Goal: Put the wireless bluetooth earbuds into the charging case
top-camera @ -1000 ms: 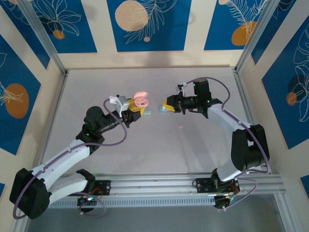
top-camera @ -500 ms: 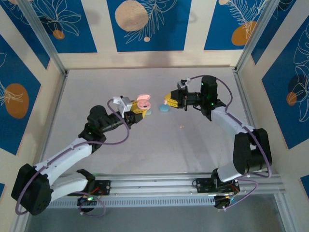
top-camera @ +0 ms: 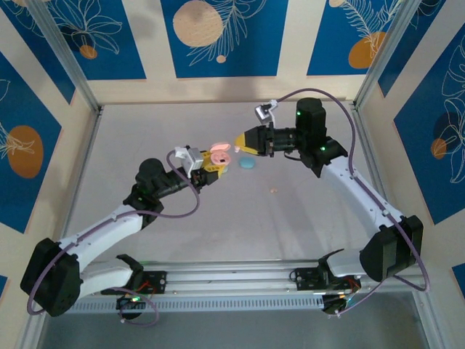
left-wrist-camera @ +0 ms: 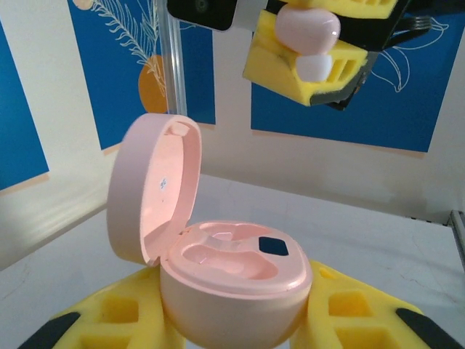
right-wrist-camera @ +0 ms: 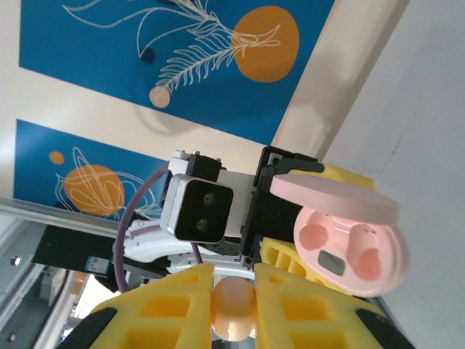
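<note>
right tool (top-camera: pixel 240 143) with earbud (right-wrist-camera: pixel 232 303) nearer case (left-wrist-camera: pixel 234 285)

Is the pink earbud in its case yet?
Not yet. Done: the left gripper holds the pink case up, lid open. In hand: the right gripper pinches a pink earbud near it. Left: the case's hollows look empty, so the earbud has to go in.

pink earbud (right-wrist-camera: pixel 233 320) pinched in my right tool (right-wrist-camera: pixel 234 280), near open pink case (left-wrist-camera: pixel 232 283), lid up, in my left tool (left-wrist-camera: pixel 232 327)
</note>
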Controlling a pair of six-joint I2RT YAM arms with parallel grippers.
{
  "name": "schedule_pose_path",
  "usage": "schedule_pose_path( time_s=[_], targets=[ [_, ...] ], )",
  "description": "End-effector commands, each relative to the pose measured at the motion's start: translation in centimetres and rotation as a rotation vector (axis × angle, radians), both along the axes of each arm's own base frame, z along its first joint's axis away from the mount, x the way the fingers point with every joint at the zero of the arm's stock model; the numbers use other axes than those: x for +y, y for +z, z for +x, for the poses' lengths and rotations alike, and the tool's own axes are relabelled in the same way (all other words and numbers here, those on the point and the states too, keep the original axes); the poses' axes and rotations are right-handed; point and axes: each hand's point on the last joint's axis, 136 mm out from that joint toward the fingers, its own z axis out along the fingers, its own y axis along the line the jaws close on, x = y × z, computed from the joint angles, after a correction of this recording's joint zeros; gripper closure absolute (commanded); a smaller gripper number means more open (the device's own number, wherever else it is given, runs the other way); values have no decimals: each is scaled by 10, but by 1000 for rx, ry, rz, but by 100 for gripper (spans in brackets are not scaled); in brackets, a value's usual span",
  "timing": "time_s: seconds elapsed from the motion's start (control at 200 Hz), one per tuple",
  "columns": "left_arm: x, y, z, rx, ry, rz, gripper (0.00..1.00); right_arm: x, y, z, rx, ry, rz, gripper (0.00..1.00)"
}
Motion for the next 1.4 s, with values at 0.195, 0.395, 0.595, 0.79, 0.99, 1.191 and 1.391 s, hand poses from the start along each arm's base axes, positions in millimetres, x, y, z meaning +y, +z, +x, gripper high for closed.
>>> schedule_pose_path(
  time_s=[0.195, 0.395, 0.595, 0.79, 0.99, 1.191, 1.391],
  targets=[
    [-4, 16, -6, -91, -2, -52, 79, 28, -6, -11, -118, -10, -92, 80],
    [-3, 20, -7, -98, 2, -64, 79, 37, -15, -11, -141, -39, -150, 80],
    [-4, 21, -7, -88, 4, -72, 78, 42, -21, -8, -153, -55, -177, 79],
    [-6, 22, -8, -88, -3, -75, 78, 45, -28, -3, -146, -78, -198, 79],
    [-6, 22, -8, -91, -5, -76, 78, 47, -27, 2, -152, -92, -195, 79],
    [-7, 24, -7, -88, -5, -86, 78, 50, -31, 6, -145, -103, -202, 79],
    [-7, 24, -6, -83, -2, -95, 78, 51, -36, 7, -142, -107, -223, 79]
  ],
)
